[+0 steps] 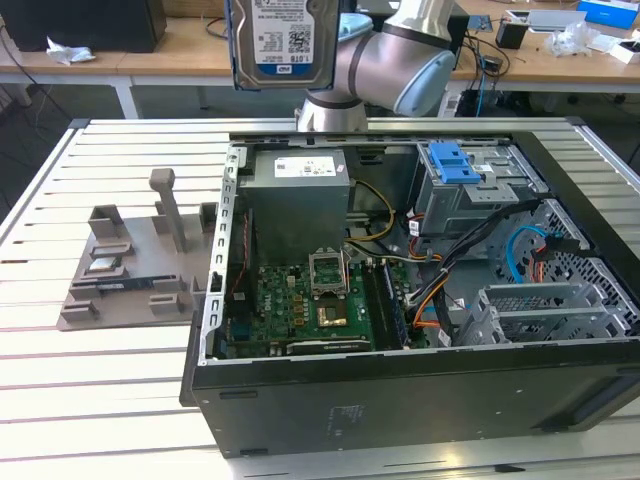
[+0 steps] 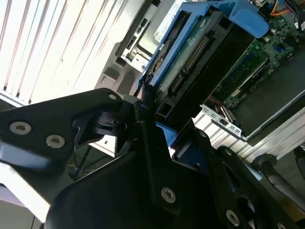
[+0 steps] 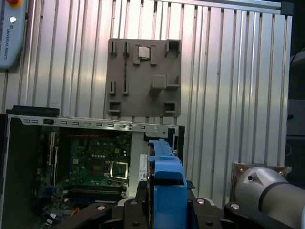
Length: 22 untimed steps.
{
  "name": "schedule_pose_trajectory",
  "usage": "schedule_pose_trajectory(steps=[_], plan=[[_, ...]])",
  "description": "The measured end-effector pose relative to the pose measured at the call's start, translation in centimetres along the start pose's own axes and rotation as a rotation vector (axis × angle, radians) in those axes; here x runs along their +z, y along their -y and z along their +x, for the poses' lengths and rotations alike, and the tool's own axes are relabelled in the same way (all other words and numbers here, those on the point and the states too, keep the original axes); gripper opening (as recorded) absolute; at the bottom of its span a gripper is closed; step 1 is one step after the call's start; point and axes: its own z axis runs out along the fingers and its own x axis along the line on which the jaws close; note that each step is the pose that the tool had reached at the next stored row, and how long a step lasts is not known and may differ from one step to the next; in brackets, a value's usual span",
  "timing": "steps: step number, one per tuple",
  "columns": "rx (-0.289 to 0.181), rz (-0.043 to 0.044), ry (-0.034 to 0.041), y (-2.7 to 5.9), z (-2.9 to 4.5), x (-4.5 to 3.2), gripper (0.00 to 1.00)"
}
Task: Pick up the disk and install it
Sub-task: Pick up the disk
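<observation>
Pick-up done: gripper [image 2: 161, 125] clamped on the disk [image 1: 283, 40], held in the air above the open computer case [image 1: 400, 385], well apart from the drive cage [image 1: 470, 205]; install not yet done.

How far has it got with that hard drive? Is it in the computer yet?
Done: the pick-up. The disk is up in the air, off the table. In hand: the fingers are clamped on its blue-railed edge in the second wrist view. Left: the install. The disk is outside the open case, not in the drive cage.
</observation>
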Motion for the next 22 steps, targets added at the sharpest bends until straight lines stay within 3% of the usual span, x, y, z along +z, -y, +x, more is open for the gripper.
schedule_pose_trajectory(steps=[4,13,17,22], plan=[[0.000,-0.0006,0.0001,0.92,0.51,0.26,0.37],[0.000,-0.0015,0.0002,4.35,0.80,0.74,0.37],[0.000,-0.0024,0.0002,6.12,0.95,1.27,0.37],[0.000,-0.0033,0.0002,7.40,1.08,2.04,0.37]])
